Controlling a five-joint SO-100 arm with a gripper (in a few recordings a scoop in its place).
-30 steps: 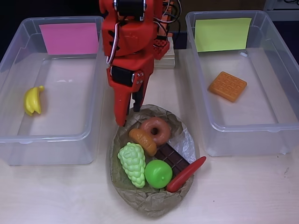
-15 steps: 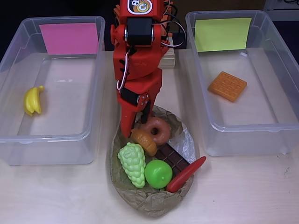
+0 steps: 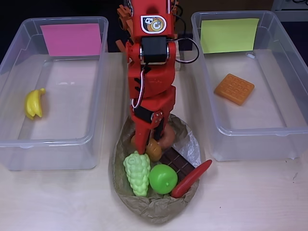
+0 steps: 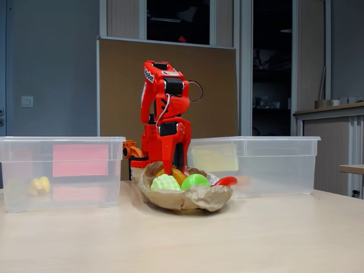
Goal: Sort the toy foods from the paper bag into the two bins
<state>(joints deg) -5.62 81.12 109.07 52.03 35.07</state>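
Overhead view: gripper (image 3: 150,144) lowered into the paper bag (image 3: 156,209), fingers straddling the bread roll (image 3: 154,150) — grip closure cannot be determined.

Overhead view: paper bag (image 3: 155,204) sits on table (image 3: 250,197) btwn two bins, nearer the front edge. Left bin (image 3: 53,149) holds bananas (image 3: 33,103); right bin (image 3: 250,139) holds waffle (image 3: 234,89). In the bag: grapes (image 3: 136,172) at left, apple (image 3: 163,179) just right of them, chili (image 3: 192,178) at right rim, chocolate bar (image 3: 177,162) behind apple, bread roll (image 3: 154,150) and donut (image 3: 167,138) at back. Arm (image 3: 151,72) reaches from behind, gripper (image 3: 147,144) down over the roll.
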